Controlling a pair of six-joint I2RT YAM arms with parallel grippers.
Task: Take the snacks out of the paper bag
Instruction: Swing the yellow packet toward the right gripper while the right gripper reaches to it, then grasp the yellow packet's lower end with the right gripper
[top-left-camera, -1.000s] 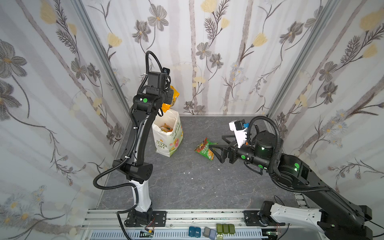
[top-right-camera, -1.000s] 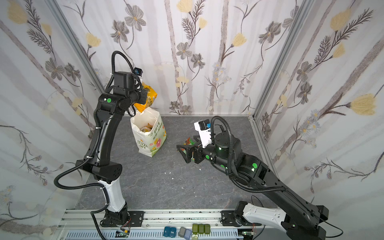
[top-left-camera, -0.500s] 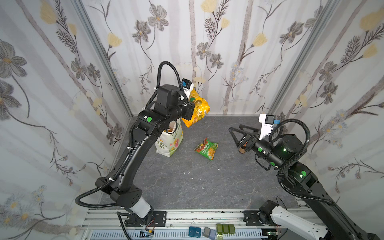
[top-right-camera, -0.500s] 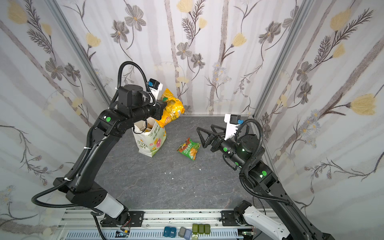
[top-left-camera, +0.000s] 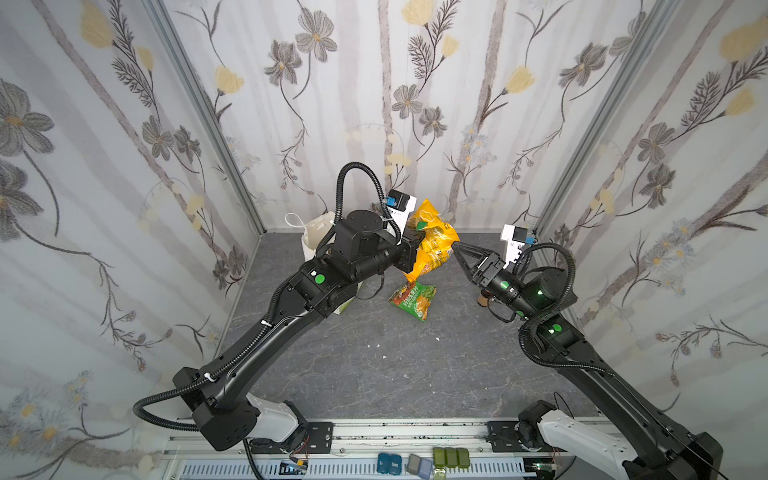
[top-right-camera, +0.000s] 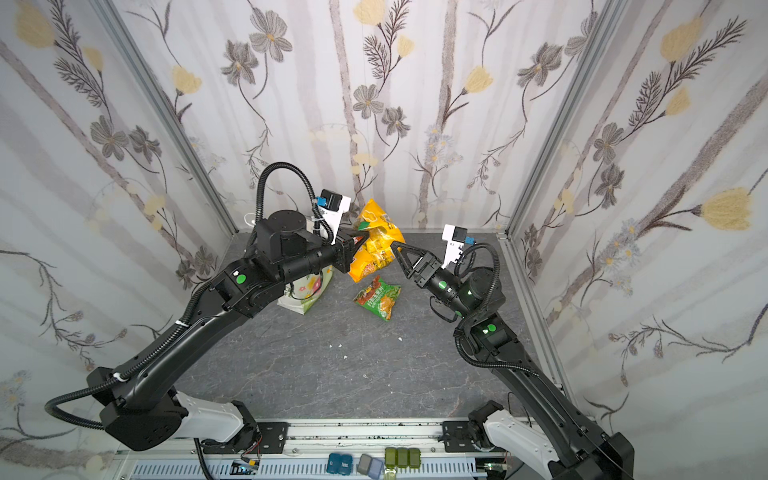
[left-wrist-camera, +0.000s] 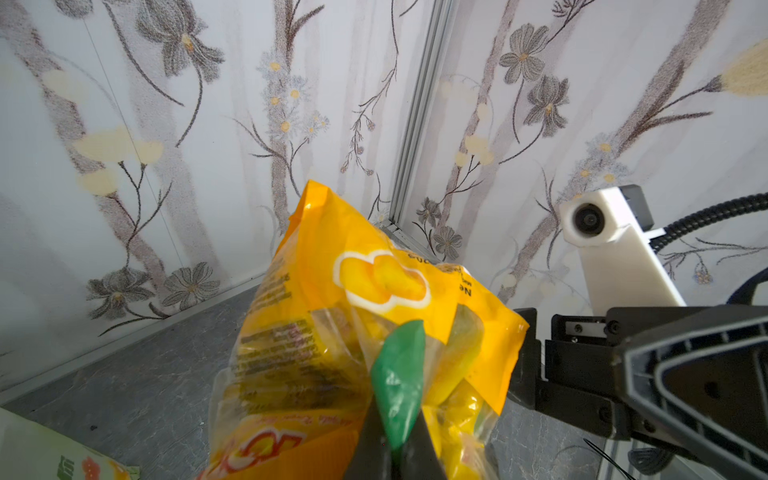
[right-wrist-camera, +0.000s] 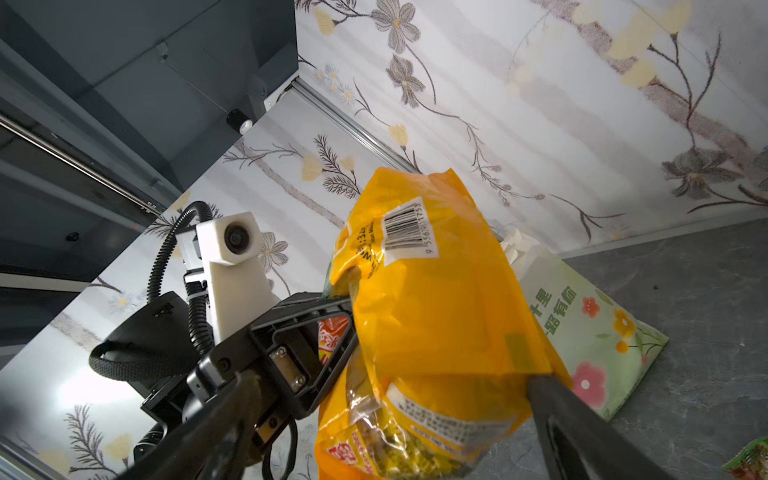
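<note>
1. Yellow crinkly foil snack packet (top-left-camera: 432, 245) hung in the air above the grey stone-look tabletop (top-left-camera: 353, 365) — outside the white flowered paper bag (top-right-camera: 305, 293).
2. Left gripper (top-right-camera: 358, 240) was clamped on the packet's side.
3. Right gripper (top-right-camera: 399, 259) stood spread wide, with the packet's lower part between its fingers — no grip seen.
4. Green foil snack packet (top-left-camera: 411, 297) lay flat on the tabletop, near the bag but apart from it.
5. Bag stood at back left, largely hidden by the left arm (top-left-camera: 291, 316).

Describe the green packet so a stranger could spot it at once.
Start at the grey table, right of the paper bag. The green packet lies flat there, close under the yellow packet. It alone is green and lying down; the yellow one hangs aloft.
</note>
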